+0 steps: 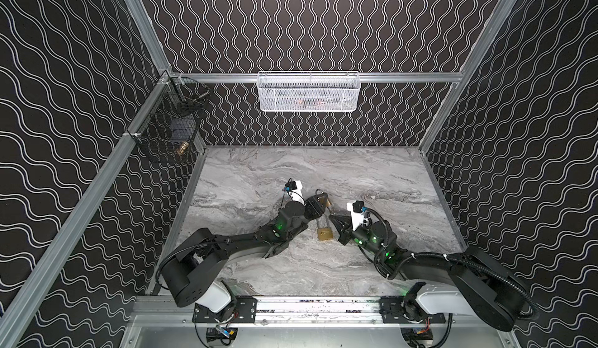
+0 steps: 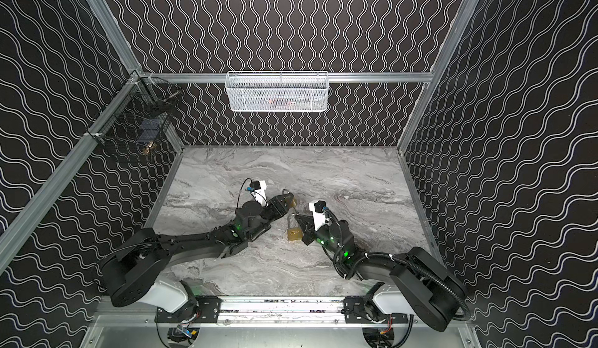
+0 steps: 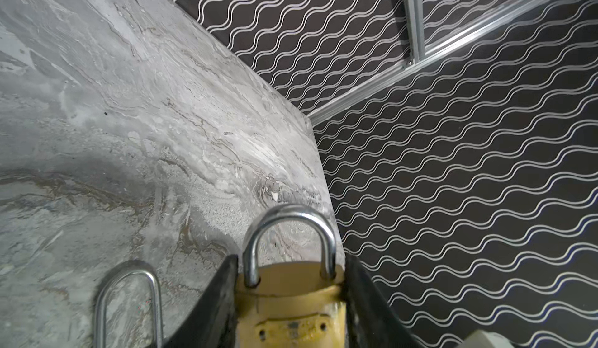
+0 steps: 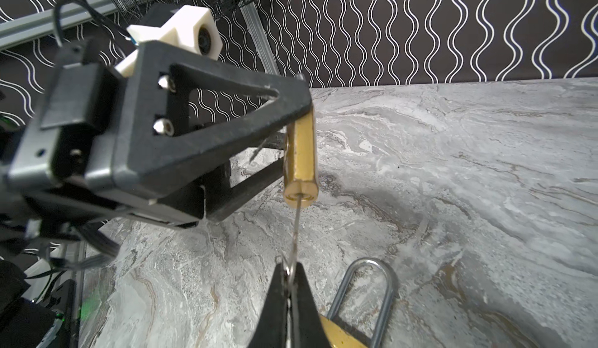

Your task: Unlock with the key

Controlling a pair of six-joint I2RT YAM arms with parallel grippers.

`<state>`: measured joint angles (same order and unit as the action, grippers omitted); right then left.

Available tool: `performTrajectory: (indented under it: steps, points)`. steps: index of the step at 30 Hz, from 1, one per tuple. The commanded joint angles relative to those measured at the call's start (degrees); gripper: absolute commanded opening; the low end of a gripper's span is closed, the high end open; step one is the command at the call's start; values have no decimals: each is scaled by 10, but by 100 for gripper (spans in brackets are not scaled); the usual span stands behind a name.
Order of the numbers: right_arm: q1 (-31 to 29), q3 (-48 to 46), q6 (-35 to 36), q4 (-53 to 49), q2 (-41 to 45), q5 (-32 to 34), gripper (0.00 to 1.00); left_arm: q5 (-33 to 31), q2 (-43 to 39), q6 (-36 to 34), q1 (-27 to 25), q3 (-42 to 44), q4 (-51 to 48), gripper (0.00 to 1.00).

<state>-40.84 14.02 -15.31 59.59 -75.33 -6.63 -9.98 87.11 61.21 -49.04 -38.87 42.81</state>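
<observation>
The reference point is the long-shackled brass padlock (image 1: 324,234), which lies flat on the table with no gripper on it.

Reaching in from its left to just beyond its shackle, the left gripper (image 3: 291,260) has its jaws partway apart. They are clamped on the narrow side edges of a short-shackled brass padlock (image 3: 289,298), which looks lifted off the surface. In the left wrist view both legs of that lock's steel shackle (image 3: 288,230) sit in the body, so it reads as locked.

Just right of the reference padlock's shackle, the right gripper (image 4: 289,272) is pinched fully closed on a thin silver key (image 4: 296,230) with a wire ring. The key's tip meets the keyhole in the underside of the held lock, but I cannot tell how deep it sits.

By my reading, lock and key are picked up and lined up. What is left is seating the blade, turning it and springing the shackle.

The surface is a grey marble-patterned tabletop (image 1: 259,175).
- **Far left and behind the reference padlock:** a black wire basket (image 1: 168,126) hangs on the side rail with something brass-coloured inside.
- **Straight behind it:** a white mesh basket (image 1: 308,91) hangs on the back aluminium rail (image 1: 404,77); its contents are unclear.
- **All round:** black walls with white wavy lines (image 1: 323,23) close in the space.
</observation>
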Motion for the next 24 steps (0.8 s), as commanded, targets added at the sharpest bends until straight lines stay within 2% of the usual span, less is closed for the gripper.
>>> performTrajectory:
  steps: [1,4,7,14,17,24]
  points:
    - [0,-2,9,81,5,-9,0,64,0,-20,3,1,11,31]
    - [0,0,12,66,10,1,0,73,-4,-32,3,-7,-6,31]
    - [0,0,10,71,7,4,0,72,5,-5,3,6,31,30]
    - [0,7,0,67,-6,7,0,11,29,51,-19,32,110,29]
    - [0,12,-7,69,-16,0,0,-8,44,54,-31,29,140,29]
    - [0,11,-15,73,-19,0,0,-4,58,44,-42,20,153,29]
